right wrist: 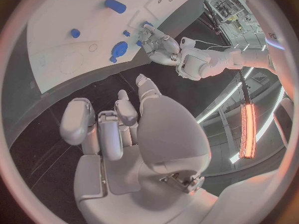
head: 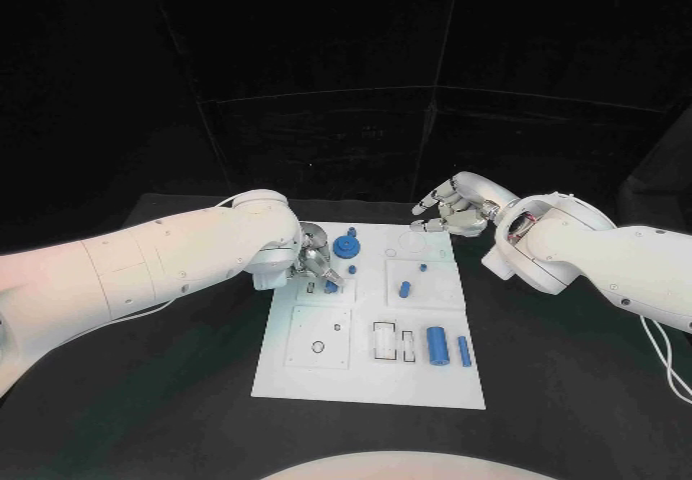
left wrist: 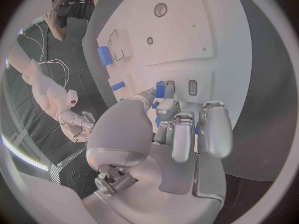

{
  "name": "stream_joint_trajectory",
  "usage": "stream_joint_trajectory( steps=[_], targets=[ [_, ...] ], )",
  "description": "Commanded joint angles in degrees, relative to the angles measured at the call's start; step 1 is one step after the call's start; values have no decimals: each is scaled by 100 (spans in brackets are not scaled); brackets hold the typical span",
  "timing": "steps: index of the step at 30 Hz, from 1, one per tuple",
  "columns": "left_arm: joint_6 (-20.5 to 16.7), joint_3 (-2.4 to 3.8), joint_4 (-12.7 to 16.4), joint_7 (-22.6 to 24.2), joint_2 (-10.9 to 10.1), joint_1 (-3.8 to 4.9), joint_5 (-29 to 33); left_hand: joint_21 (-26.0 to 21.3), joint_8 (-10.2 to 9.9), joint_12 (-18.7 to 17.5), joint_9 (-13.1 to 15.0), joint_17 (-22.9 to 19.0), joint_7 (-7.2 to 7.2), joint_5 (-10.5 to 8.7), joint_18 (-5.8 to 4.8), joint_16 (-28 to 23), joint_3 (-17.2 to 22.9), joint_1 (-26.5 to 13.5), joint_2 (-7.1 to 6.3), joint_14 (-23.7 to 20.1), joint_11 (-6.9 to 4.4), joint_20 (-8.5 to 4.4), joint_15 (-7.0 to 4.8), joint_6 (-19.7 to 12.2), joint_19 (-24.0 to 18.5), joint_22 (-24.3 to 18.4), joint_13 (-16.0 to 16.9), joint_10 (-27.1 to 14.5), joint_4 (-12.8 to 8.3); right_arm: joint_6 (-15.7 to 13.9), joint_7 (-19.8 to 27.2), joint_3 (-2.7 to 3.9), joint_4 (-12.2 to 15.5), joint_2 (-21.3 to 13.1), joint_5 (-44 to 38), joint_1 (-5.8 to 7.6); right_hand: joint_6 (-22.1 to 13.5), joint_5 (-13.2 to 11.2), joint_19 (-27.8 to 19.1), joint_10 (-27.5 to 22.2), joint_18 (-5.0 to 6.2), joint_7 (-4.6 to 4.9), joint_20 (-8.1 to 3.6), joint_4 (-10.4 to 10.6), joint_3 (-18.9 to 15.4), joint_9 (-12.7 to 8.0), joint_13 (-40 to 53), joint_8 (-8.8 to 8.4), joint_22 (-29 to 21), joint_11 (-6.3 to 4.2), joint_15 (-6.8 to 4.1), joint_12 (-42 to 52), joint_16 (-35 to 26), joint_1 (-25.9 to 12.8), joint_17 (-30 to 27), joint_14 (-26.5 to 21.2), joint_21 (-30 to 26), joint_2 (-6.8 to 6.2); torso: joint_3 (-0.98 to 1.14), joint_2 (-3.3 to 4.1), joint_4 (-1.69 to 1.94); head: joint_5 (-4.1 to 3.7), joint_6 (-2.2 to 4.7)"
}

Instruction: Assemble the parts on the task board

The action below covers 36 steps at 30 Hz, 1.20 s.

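Nearest me lies the white task board on the black worktop. My left robot hand pinches a small blue part at the board's far-left area — my right robot hand hovers empty, fingers curled, beyond the far-right corner.
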Motion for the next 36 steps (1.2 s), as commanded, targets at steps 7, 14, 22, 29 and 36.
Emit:
stream_joint_trajectory(
  steps=[7, 14, 22, 29, 36],
  targets=[
    [-889, -1, 326, 207, -306, -32, 106, -3, 147, 26, 166, 1509, -4, -57, -108, 18, 1791, -424, -217, 594, -6, -1, -5, -25, 4, 23, 35, 92, -1148, 30, 27, 2, -16, -26, -85, 12, 26, 29, -14, 0, 49, -12, -17, -2, -33, -3, -20, 27, -26, -36, -33, 8, -27, 58, 686, 414, -47, -17, -5, -4, 33, 27, -10],
    [-1105, -3, 451, 238, -438, -131, 103, -2, 169, 32, 192, 1509, -8, -59, -108, 18, 1875, -454, -241, 594, -10, -4, -8, -28, 8, 31, 43, 102, -1172, 40, 28, 2, -48, -22, -118, 12, 26, 31, -15, -1, 49, -12, -17, 0, -36, -3, -22, 28, -28, -35, -33, 6, -25, 56, 691, 415, -48, -18, -3, -3, 44, 48, -17],
    [-1306, -6, 450, 221, -456, -258, -90, -4, 172, 38, 196, 1509, -8, -61, -108, 18, 1885, -459, -243, 594, -10, -5, -8, -28, 7, 28, 51, 107, -1174, 50, 29, 1, -58, -21, -124, 11, 26, 31, -15, -1, 49, -12, -17, 0, -36, -3, -22, 28, -28, -35, -33, 6, -25, 56, 691, 415, -48, -18, -5, 9, 19, 68, -22],
    [-1405, -6, 486, 214, -451, -320, -214, -2, 176, 37, 200, 1509, -7, -63, -108, 18, 1895, -467, -245, 594, -9, -5, -8, -28, 8, 31, 49, 108, -1172, 52, 30, 1, -64, -19, -125, 11, 26, 31, -15, -1, 49, -12, -17, 0, -36, -3, -22, 28, -28, -35, -33, 6, -25, 56, 691, 415, -48, -18, -2, 8, 17, 64, -35],
    [-1322, -6, 499, 172, -446, -335, -236, 1, 180, 41, 204, 1509, -7, -65, -109, 18, 1904, -477, -246, 594, -9, -5, -8, -28, 11, 36, 53, 112, -1169, 61, 31, 1, -72, -9, -125, 11, 26, 31, -15, -1, 49, -12, -17, 0, -36, -3, -22, 28, -28, -35, -33, 6, -25, 56, 691, 415, -48, -18, 1, 5, 20, 63, -43]
  ],
)
